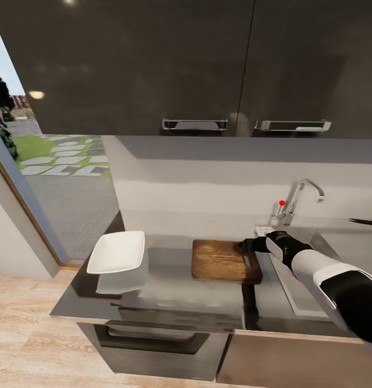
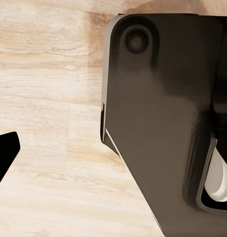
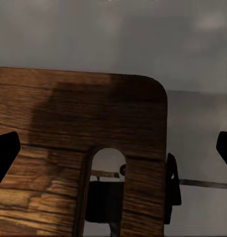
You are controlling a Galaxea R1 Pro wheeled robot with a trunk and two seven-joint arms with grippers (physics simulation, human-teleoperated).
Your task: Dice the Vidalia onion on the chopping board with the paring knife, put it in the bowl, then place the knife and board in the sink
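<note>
Hovering our right gripper (image 3: 113, 153), fingers spread wide and holding nothing, over the handle-slot end of the flat brown wooden chopping board (image 1: 223, 260), we judge the grey steel sink (image 1: 301, 293) lies just beyond it.

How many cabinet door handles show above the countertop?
2. One handle sits on the upper cabinet door above the chopping board; the other handle is on the neighbouring door, above the tap. More may lie beyond the frame.
</note>
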